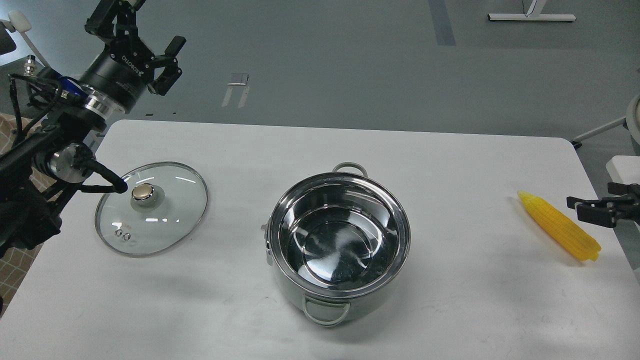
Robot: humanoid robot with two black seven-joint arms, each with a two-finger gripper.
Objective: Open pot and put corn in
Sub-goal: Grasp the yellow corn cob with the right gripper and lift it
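Corn might roll off the worktop edge if the right gripper, jaws open, nudges it; left gripper gapes empty.

Grey floor stretches beyond the white surface, crossed by a darker strip; a white furniture foot lies beyond the surface's far right corner.
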